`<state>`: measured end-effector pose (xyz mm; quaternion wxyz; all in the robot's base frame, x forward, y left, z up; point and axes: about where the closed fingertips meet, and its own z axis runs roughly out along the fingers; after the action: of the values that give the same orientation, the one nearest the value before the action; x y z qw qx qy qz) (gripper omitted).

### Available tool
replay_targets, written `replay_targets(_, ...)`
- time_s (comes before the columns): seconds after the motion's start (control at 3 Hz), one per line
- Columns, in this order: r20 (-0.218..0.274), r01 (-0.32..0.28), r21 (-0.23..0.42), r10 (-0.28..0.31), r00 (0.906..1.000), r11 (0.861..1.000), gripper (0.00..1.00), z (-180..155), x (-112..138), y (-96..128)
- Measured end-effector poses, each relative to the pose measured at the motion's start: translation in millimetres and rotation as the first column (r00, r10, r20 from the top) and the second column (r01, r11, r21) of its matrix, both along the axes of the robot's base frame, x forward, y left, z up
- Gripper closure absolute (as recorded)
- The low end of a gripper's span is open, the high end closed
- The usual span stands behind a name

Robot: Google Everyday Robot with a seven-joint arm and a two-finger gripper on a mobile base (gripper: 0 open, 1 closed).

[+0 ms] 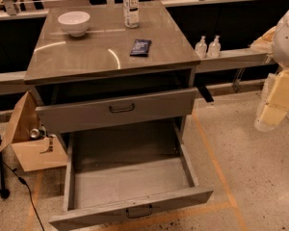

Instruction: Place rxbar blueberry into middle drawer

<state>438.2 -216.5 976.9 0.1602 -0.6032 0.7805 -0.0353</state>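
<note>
The rxbar blueberry [140, 47], a dark navy packet, lies flat on the grey cabinet top [86, 57], right of centre. The middle drawer [130, 179] is pulled far out at the bottom of the view. Its grey floor is bare, and its narrow front panel with the dark bar handle [138, 211] faces me. Above it, a similar drawer with a taller front panel [116, 109] sticks out only slightly. My arm comes in at the right edge, and the gripper [272, 109], seen as pale blocky parts, hangs over the floor, well right of the cabinet and away from the bar.
A white bowl [73, 22] and a clear white-labelled bottle [130, 6] stand at the back of the cabinet top. Two small pump bottles [207, 47] sit on a ledge to the right. An open cardboard box [31, 138] and a black cable [19, 182] lie on the floor at left.
</note>
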Motion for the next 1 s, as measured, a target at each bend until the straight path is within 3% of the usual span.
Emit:
replay_targets(0.67, 0.011, 0.009, 0.008, -0.009, 0.9999, 1.000, 0.00, 1, 1, 0)
replay_targets(1.0, 0.075, 0.056, 0.037, -0.059, 0.9954, 0.998, 0.00, -1, 14, 2)
